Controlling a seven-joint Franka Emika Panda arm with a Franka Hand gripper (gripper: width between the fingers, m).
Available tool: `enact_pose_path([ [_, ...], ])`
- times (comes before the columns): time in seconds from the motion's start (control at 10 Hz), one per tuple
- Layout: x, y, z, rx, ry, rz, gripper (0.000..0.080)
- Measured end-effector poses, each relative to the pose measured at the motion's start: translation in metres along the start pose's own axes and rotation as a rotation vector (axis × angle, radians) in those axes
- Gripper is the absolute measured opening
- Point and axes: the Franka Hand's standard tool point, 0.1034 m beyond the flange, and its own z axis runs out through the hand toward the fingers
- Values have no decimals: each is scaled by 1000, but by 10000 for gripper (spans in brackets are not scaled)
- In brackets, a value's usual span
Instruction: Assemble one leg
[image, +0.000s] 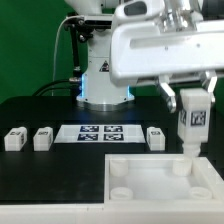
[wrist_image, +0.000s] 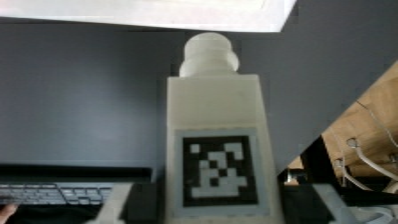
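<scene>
My gripper is shut on a white leg with a black-and-white marker on its face. It holds the leg upright, peg down, well above the near right socket of the large white tray-like piece. In the wrist view the leg fills the middle, its round peg pointing away toward the tray's edge, with my light grey fingers on either side. Three more legs lie on the table: two at the exterior view's left and one right of the marker board.
The marker board lies flat on the black table behind the tray. The arm's base stands at the back, with cables beside it. The tray has round sockets near its corners.
</scene>
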Motion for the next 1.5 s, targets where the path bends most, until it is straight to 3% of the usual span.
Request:
enact_pose_path([
  [0.5,-38,-15,37,17,-69,12,294],
  [0.7,-36,-22,41,23,-64,10,294],
  [1.5,-33,-18,43,20,-57,7,294],
])
